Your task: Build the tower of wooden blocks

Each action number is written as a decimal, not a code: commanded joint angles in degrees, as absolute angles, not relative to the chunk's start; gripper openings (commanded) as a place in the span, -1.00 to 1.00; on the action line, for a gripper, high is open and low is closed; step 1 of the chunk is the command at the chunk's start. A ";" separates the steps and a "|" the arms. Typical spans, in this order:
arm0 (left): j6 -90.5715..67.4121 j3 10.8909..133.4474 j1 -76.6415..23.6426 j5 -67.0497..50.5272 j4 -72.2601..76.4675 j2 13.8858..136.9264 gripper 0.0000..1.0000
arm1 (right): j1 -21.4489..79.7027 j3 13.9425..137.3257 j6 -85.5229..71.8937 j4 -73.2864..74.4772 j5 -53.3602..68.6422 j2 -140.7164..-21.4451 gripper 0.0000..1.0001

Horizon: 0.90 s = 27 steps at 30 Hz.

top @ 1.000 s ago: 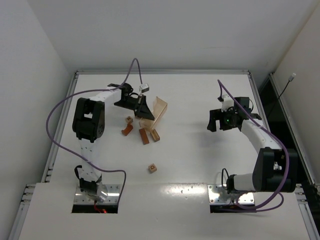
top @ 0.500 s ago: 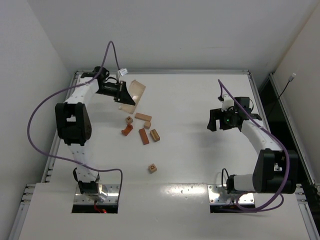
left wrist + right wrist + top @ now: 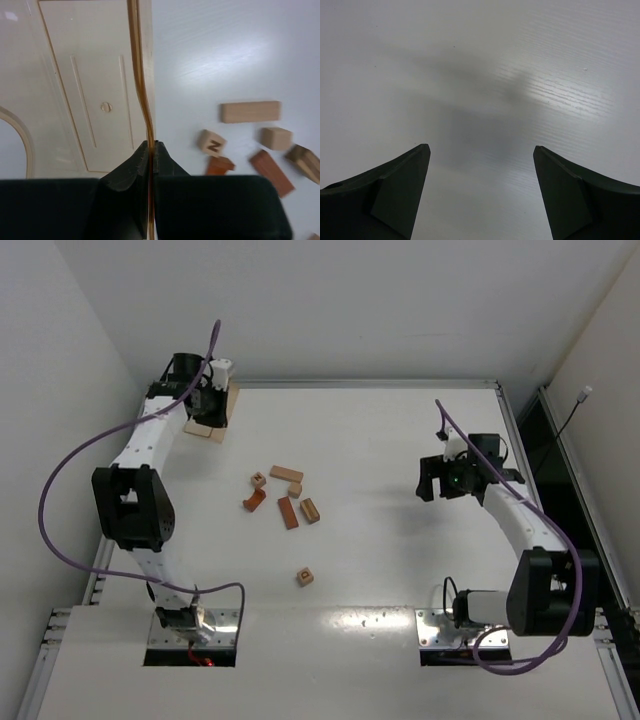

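Top external: the wood blocks point(image 3: 287, 508) are scattered loose on the white bench point(image 3: 390, 550), each lying singly, none stacked. The long tan bar point(image 3: 286, 474) is taken as reference.
- A printed cube point(image 3: 259, 480) lies just left of the bar. In the left wrist view an "N" is seen on its face.
- A small tan cube point(image 3: 295, 489) lies just on the near side of the bar, almost touching.
- A reddish-brown piece point(image 3: 254, 501) lies nearer the arm bases and left of the bar. Its shape is too small to be made out.
- A reddish-brown bar point(image 3: 288, 513) and a tan block point(image 3: 310, 510) lie side by side, near the long tan bar on its base side.
- A lone marked cube point(image 3: 305, 577) sits well apart from the bar, toward the bases.

A translucent amber box point(image 3: 214, 412) is held at the far-left corner of the bench, well apart from the bar. One thin wall is pinched edge-on between the left fingers point(image 3: 167, 167), which are pressed together on it. Whether the box rests on the bench cannot be told.

The right fingers point(image 3: 395, 195) are spread wide, with nothing between them and only bare bench beneath. The right arm point(image 3: 520, 520) is well to the right of the bar, clear of all blocks.
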State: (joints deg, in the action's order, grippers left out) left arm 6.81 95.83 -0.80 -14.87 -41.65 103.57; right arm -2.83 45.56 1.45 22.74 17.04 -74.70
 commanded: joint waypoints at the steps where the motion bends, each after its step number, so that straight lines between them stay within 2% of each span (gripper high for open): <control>1: 6.68 97.55 3.33 -0.80 -37.35 106.25 -1.00 | -1.41 48.16 1.05 21.18 15.91 -73.13 0.62; 9: 6.06 111.34 11.07 -2.64 -41.47 123.36 -1.00 | 3.25 48.16 2.20 20.66 13.62 -72.51 0.62; 13: 4.92 123.37 12.74 -4.04 -46.58 131.02 -0.97 | 4.30 48.69 2.72 20.65 13.10 -72.51 0.62; 18: 4.92 123.93 12.74 -2.91 -45.97 134.29 -0.72 | 4.31 48.16 2.72 20.65 13.10 -71.98 0.62; 19: 4.40 123.93 12.74 -2.90 -45.97 134.30 -0.59 | 4.31 48.16 2.72 20.65 13.10 -71.98 0.62; 23: 2.91 123.93 12.74 -3.95 -45.44 136.58 -0.42 | 4.31 48.16 2.72 20.65 13.10 -71.98 0.62; 25: 2.38 123.93 12.74 -4.48 -44.83 137.20 -0.28 | 4.31 48.16 2.72 20.65 13.10 -71.98 0.62; 27: 2.37 122.18 12.74 -5.18 -43.69 135.80 -0.23 | 4.31 48.16 2.72 20.65 13.10 -71.98 0.62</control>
State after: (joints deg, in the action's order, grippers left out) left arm 3.73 122.04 12.84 -3.79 -45.32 136.79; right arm 3.92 46.22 2.35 22.68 13.43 -73.43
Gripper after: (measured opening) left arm 0.379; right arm 0.814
